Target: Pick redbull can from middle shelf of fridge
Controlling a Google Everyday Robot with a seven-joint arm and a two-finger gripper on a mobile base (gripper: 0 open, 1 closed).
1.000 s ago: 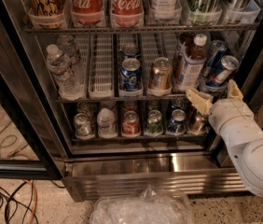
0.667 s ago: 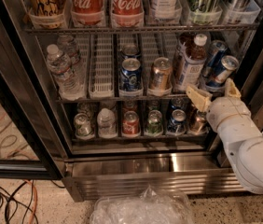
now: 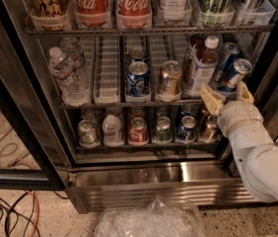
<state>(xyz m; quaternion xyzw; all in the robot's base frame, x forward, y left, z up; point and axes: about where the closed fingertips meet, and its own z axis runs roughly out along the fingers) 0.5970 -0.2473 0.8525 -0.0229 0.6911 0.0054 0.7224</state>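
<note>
The redbull can (image 3: pixel 236 73) is slim, blue and silver with a silver top. It leans to the right at the right end of the middle shelf (image 3: pixel 144 103) of the fridge (image 3: pixel 129 179). A second slim blue can (image 3: pixel 226 57) stands just behind it. My gripper (image 3: pixel 227 96) is at the front of that lane, right below the leaning can. Its tan fingers (image 3: pixel 211 99) are spread to either side of the can's lower end, and the gripper is open. The can's base is hidden behind the gripper.
On the middle shelf stand water bottles (image 3: pixel 66 73), a wide blue soda can (image 3: pixel 138 78), a gold can (image 3: pixel 169 78) and a white bottle (image 3: pixel 200 68). Small cans (image 3: pixel 138 130) fill the lower rack. Cola cans (image 3: pixel 133 1) stand above. A plastic bag (image 3: pixel 149 221) and cables (image 3: pixel 6 211) lie on the floor.
My gripper has edged slightly in toward the leaning redbull can. The can and the other drinks have not moved.
</note>
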